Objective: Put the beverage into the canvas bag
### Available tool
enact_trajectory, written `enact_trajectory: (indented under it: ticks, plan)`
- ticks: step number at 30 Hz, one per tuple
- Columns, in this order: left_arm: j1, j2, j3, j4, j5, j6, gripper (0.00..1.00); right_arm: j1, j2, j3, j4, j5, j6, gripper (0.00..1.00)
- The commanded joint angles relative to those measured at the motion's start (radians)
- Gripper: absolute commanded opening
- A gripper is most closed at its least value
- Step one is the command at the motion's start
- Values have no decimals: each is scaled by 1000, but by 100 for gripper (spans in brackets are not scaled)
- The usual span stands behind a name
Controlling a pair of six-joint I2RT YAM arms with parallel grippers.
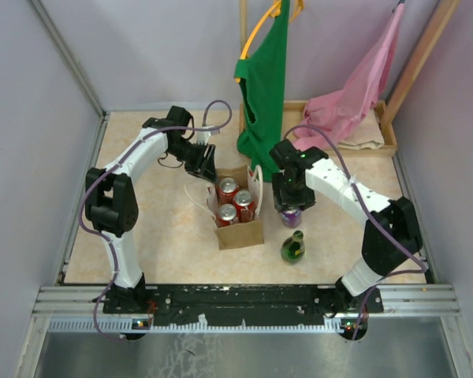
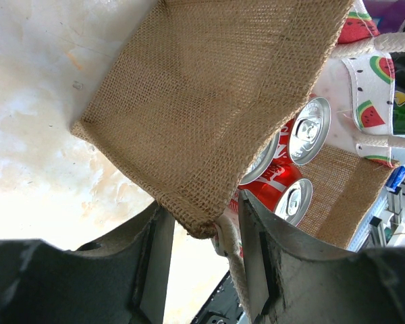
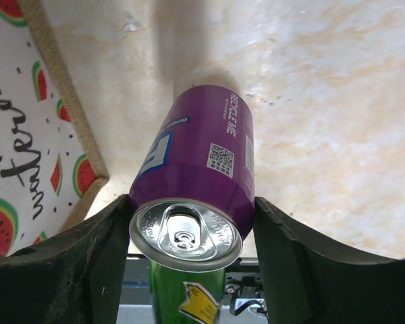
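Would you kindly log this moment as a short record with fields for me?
canvas bag: upright on the table, mouth open
inside it: three red cans
left pincer: open, astride the bag's burlap corner
right pincer: shut on the purple can, beside the bag
green bottle: on the table, nearer the arm bases than the purple can

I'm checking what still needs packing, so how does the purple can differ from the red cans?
The purple can is outside the canvas bag, just beside it; the red cans sit inside it. The purple can is clamped between the fingers of the right gripper; the red cans are touched by no gripper. Both kinds are upright, with sealed silver tops.
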State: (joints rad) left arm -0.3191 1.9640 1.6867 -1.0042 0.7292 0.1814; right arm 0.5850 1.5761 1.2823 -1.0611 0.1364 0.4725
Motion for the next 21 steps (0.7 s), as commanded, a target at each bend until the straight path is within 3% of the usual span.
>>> enact_trajectory:
  ticks: [1,7,12,21]
  plan:
    - [-8,11,29,-5,8,14,48,-67,-99,100,-22,63,-45,0]
    - [-10,11,28,-6,1,16,48,-150,-112,248,-32,56,-97,0]
    - [-11,12,31,-8,-2,16,48,-162,-95,483,-19,32,-128,0]
    - [-12,16,34,-10,-4,16,48,-154,-27,756,67,-218,-130,0]
